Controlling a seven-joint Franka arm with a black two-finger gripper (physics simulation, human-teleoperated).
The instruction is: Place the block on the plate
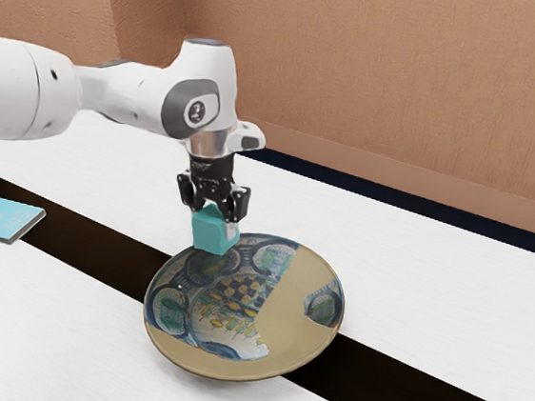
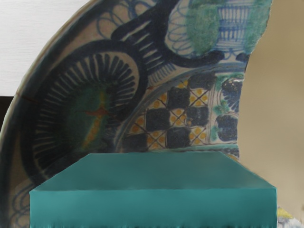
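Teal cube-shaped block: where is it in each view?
Exterior view: teal block left of centre, in the hand, overlapping the painted round plate's upper-left rim.
Wrist view: block along the lower edge, in front of the plate.
Shared landmark: the plate's checkered patch.

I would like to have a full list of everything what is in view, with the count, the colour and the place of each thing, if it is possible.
plate: 1, beige with blue, green and yellow painting, on the table
block: 1, teal, held in the hand, above the painted part of the plate
flat book-like thing: 1, light blue with dark edge, at the exterior view's left
table: 1, white, under the plate
band: 1, very dark brown, across the table
strip: 1, dark blue, between table and wall
wall: brown-orange, behind the table
arm: 1, white and grey, from the exterior view's left
hand: 1, black, at the arm's end
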